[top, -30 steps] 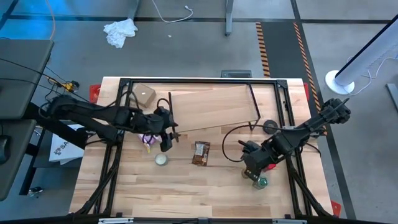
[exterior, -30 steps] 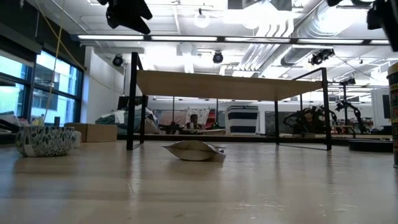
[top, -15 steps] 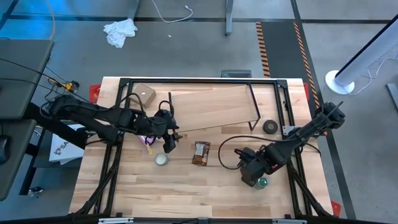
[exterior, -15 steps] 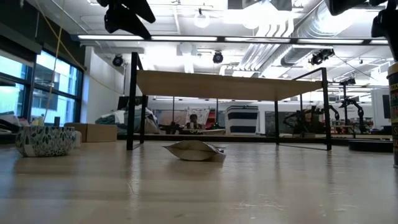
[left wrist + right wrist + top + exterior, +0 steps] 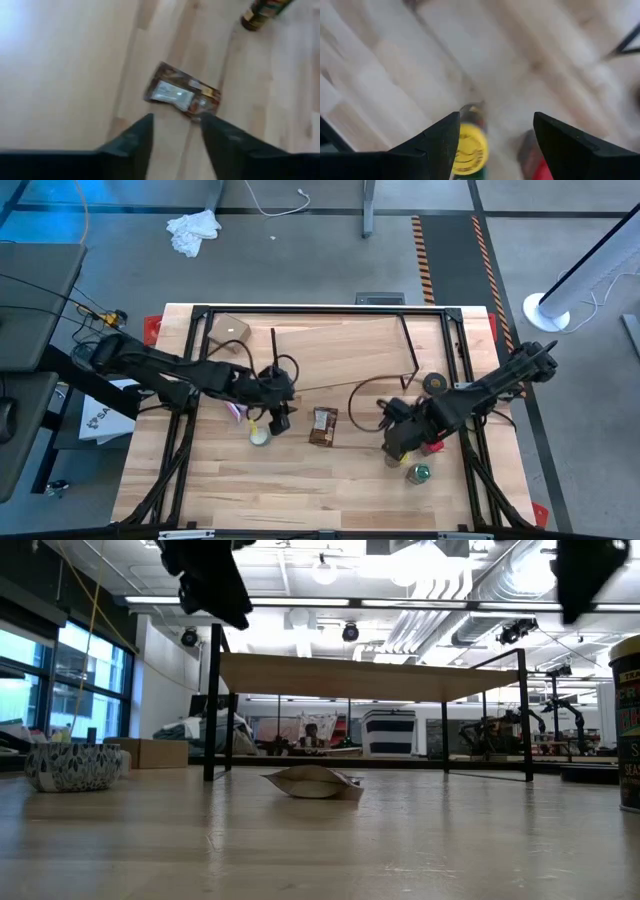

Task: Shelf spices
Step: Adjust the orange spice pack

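The shelf (image 5: 340, 355) is a light board on thin black legs at the table's far middle. The flat brown packet (image 5: 322, 426) lies flat in front of it. My left gripper (image 5: 279, 418) hovers open just left of the packet (image 5: 182, 95), with the packet ahead of its fingertips. My right gripper (image 5: 393, 445) is open above the yellow-lidded jar (image 5: 469, 150), which stands upright under the gap between its fingers. The red container (image 5: 535, 156) stands beside that jar. The green-lidded jar (image 5: 418, 473) stands nearer the table's near edge.
A pale round tin (image 5: 259, 436) and a pink packet (image 5: 236, 408) sit close to my left gripper. A black round object (image 5: 434, 383) lies right of the shelf, and a tan box (image 5: 231, 331) sits at the far left corner. The near half of the table (image 5: 300, 490) holds nothing else.
My left gripper has moved toward the table's right and near edges and come lower, closing on the brown packet. My right gripper has shifted from above the green-lidded jar toward the table's left and far side, so the jar now shows fully.
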Tool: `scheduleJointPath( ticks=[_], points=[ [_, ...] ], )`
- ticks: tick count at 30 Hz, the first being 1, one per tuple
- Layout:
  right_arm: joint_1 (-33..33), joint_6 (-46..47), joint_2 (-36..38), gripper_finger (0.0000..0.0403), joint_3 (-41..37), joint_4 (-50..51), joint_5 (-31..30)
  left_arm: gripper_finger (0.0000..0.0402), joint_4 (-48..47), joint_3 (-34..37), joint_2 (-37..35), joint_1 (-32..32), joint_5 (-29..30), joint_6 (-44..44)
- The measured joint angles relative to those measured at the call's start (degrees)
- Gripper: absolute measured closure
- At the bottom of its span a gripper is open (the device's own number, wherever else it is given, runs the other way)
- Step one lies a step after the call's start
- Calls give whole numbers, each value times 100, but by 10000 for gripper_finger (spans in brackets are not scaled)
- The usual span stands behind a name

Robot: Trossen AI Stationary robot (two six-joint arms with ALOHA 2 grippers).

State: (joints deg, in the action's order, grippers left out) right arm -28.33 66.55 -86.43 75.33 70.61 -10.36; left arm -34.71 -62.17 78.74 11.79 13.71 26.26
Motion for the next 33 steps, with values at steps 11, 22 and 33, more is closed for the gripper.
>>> scheduleJointPath(
  ticks=[11, 22, 33],
  points=[
    [205, -47, 72, 384, 1769, 1821, -1166, 400, 302, -233, 1262, -9, -296, 46],
    [209, -76, 72, 401, 2253, 1942, -1248, 401, -102, -1073, 2178, 33, 207, -796],
    [248, -84, 147, 402, 2243, 1941, -1553, 401, 202, -1078, 1979, 614, 92, -404]
  ],
)
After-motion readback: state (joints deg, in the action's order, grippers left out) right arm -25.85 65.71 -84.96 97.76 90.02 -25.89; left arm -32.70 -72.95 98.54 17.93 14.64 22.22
